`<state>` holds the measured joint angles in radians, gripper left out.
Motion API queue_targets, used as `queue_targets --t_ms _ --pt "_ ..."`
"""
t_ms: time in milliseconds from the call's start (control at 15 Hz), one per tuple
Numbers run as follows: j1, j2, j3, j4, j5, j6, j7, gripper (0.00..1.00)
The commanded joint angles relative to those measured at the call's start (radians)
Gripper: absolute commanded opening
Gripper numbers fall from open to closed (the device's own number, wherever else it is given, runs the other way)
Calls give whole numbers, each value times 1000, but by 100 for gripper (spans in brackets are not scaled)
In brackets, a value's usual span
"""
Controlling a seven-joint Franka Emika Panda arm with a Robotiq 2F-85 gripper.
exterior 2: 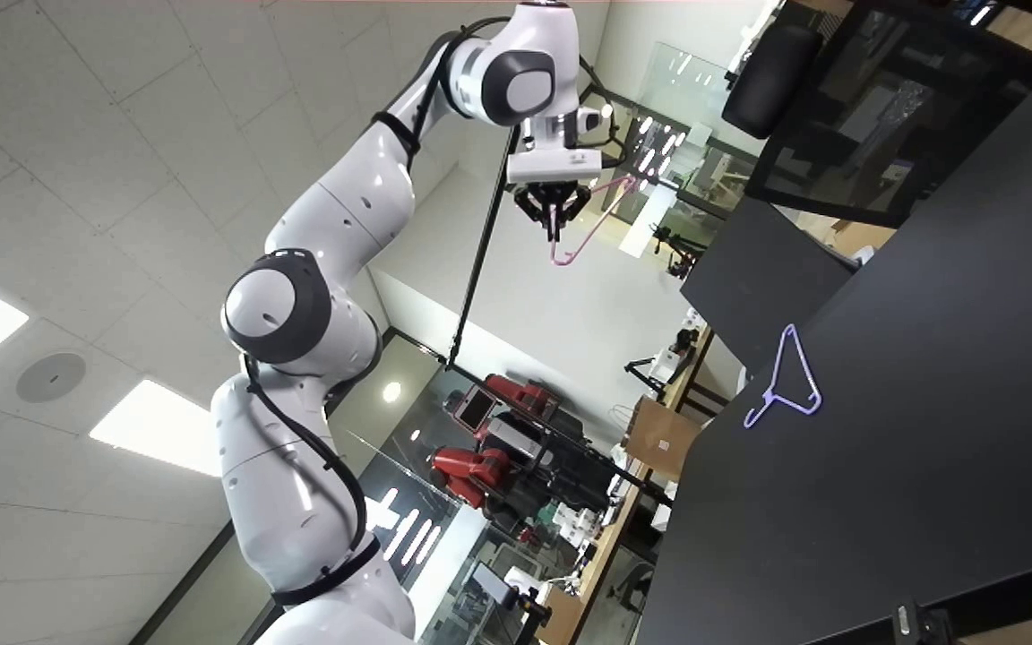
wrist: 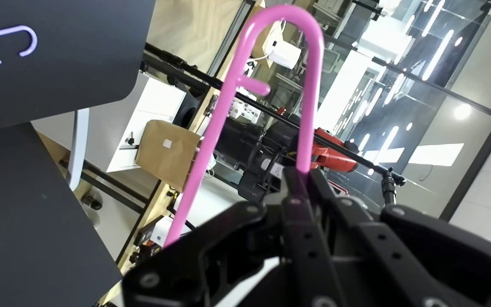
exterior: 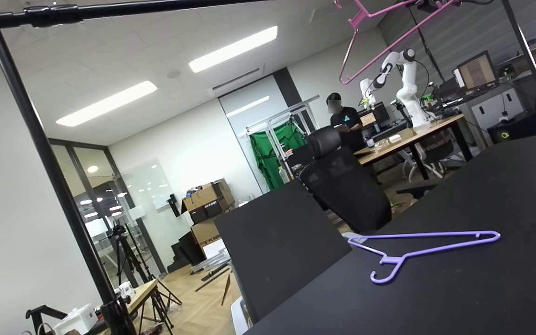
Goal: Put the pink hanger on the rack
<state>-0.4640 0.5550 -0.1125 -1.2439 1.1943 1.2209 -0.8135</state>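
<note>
The thin pink hanger point(exterior 2: 601, 221) is held in the air by my gripper point(exterior 2: 553, 235), high above the black table. In the wrist view, my fingertips point(wrist: 306, 175) are shut on one side of the pink hanger point(wrist: 210, 136), near its rounded end. In an exterior view, the pink hanger point(exterior: 358, 19) is partly cut off by the top edge; its hook is only partly visible. The rack's black tubes show as a top bar point(exterior: 156, 7) and upright pole point(exterior: 47, 158), and also in an exterior view point(exterior 2: 485, 242) behind my gripper. The pink hanger is apart from the visible bar.
A lavender hanger point(exterior: 392, 260) lies flat on the black table point(exterior: 505, 288), also seen in an exterior view point(exterior 2: 770, 395). A dark panel point(exterior: 282, 246) and office chair point(exterior: 342, 186) stand beside the table. A second rack pole point(exterior: 524, 42) rises at the right. A person stands far behind.
</note>
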Motion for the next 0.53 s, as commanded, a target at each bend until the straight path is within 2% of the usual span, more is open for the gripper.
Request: queue_targets --t_ms 0,133,200,467 --pt "12 17 -5 67 25 -7 45 2" --pt "48 10 -32 93 -74 14 49 2" --pt "18 4 -10 36 -15 2 5 8" --pt "42 0 -17 51 -59 20 6 8"
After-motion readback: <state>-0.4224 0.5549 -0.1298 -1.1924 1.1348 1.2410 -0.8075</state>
